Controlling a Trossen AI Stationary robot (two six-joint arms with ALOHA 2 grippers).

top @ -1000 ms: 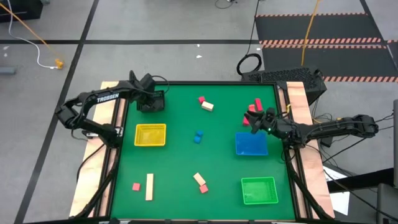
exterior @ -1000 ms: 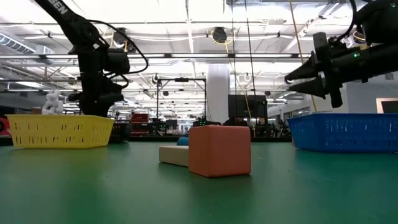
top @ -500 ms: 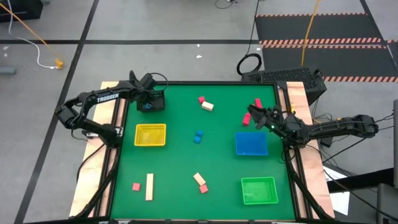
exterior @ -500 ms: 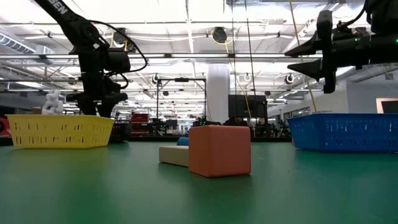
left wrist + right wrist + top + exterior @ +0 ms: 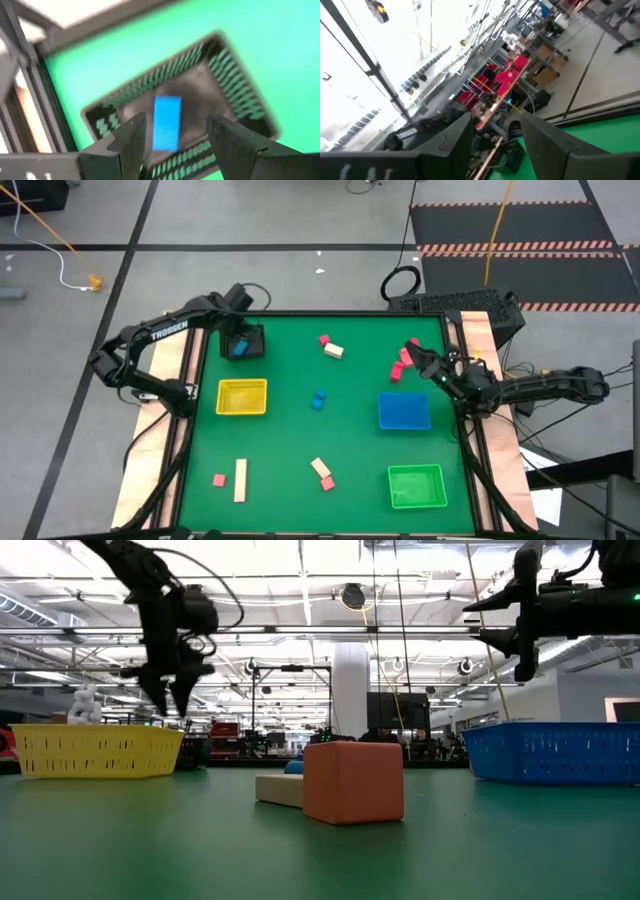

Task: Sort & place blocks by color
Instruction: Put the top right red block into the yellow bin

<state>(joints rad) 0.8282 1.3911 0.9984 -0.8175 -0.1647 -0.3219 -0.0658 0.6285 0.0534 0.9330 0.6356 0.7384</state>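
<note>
The left end effector hangs above the black basket at the worktop's far left corner. Its fingers stand apart, holding nothing. Directly below them a blue bar lies on the basket floor, apart from both fingers. Just nearer than the basket sits the yellow tray.

The right end effector is raised over the far right part of the worktop, fingers parted with nothing between them. Red blocks lie just beside and below it in the high view, and the blue tray is nearer, slightly toward the middle. The green tray is well beyond that, at the near right corner.

Between the two end effectors, a red and tan pair lies near the far edge and two blue cubes lie at mid worktop. Far from both, near the front edge, are a tan and red pair, a red cube and a tan bar.
</note>
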